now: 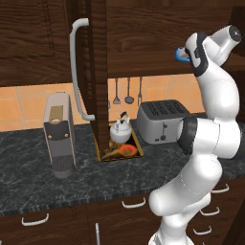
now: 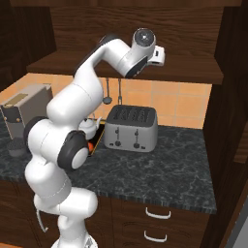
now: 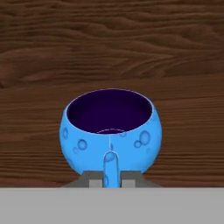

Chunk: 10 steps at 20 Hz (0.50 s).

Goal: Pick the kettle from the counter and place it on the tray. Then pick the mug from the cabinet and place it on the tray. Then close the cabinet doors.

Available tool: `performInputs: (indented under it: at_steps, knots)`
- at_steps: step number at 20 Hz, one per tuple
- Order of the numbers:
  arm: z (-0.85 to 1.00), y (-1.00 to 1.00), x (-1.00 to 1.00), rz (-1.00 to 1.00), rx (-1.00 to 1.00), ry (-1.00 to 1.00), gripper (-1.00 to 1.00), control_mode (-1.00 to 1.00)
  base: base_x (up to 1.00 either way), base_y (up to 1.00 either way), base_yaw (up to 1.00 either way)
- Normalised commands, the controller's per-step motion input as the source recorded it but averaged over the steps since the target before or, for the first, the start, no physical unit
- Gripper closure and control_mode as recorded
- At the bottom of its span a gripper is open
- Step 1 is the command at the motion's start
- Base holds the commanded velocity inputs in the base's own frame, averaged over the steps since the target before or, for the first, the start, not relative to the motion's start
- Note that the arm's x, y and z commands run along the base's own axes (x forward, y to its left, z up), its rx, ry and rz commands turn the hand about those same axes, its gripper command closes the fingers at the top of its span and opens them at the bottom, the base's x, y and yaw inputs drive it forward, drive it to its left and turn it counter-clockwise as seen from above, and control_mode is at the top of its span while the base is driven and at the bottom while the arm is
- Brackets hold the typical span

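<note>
We grip the mug on the cabinet shelf

In the lower centre of the hand view our tool (image 3: 111, 180) is clamped on the handle of the blue mug (image 3: 111, 133); we should lift it straight, then carry it slowly to the tray (image 1: 138, 148) beside the kettle (image 1: 120, 130).

Glossy blue glazed mug (image 3: 111, 131), matt wood-grain cabinet (image 3: 109, 48), polished marbled stone counter (image 1: 72, 184), brushed-metal toaster (image 2: 131, 129)
</note>
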Motion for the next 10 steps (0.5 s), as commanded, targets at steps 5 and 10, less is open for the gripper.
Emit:
performInputs:
  at_steps: [5,10]
  knots:
    - [0.0,0.0,-0.56,0.0,0.0,-0.06,1.0,-1.0,0.0,0.0,0.0]
    - [0.0,0.03,-1.0,0.0,0.0,-0.09,1.0,-1.0,0.0,0.0,0.0]
